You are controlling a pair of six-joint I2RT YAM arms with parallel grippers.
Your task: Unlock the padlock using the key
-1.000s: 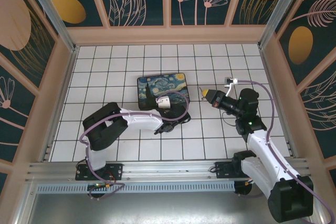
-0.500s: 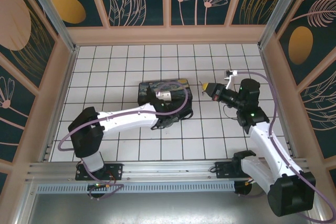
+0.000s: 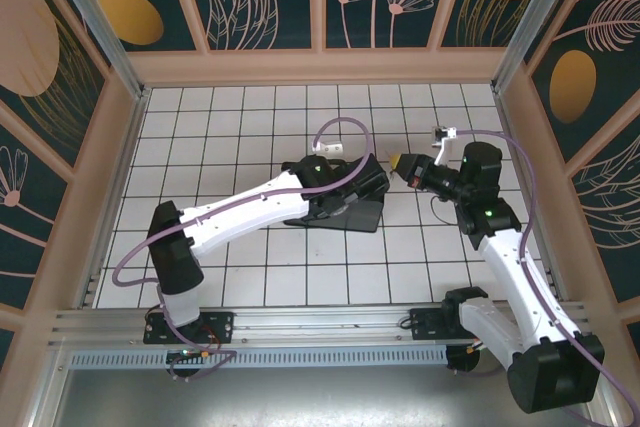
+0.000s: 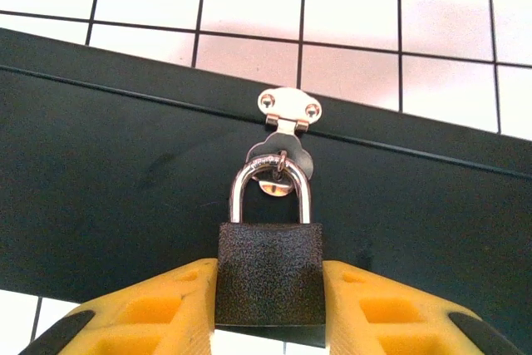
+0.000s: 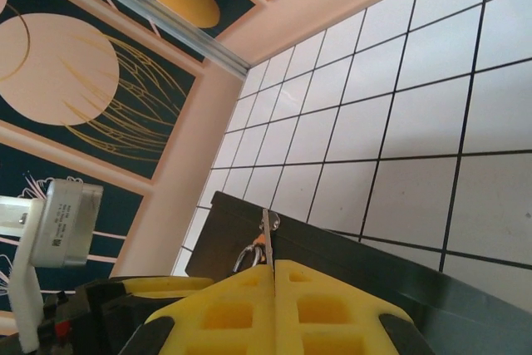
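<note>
Left gripper (image 4: 268, 288) is pinching the padlock (image 4: 270, 255) by its stiff little body (grainy, probably grippy); right gripper (image 5: 274, 270) is clamping the thin, slippery-looking key (image 5: 267, 235).

Padlock (image 4: 270, 276): small, dark textured rect. body w/ thin curved silver shackle. Shackle is seated in the body and looped thru the silver hasp (image 4: 283, 135) on the wall of the dark box (image 4: 125, 197). Body upright, shackle uppermost, clamped on both sides betw. the yellow pads of the left gripper (image 4: 270, 322). Key (image 5: 268, 243): thin silvery blade, seen edge-on, pinched betw. the pads of the right gripper (image 5: 274, 280), tip projecting fwd, near the box.
</note>
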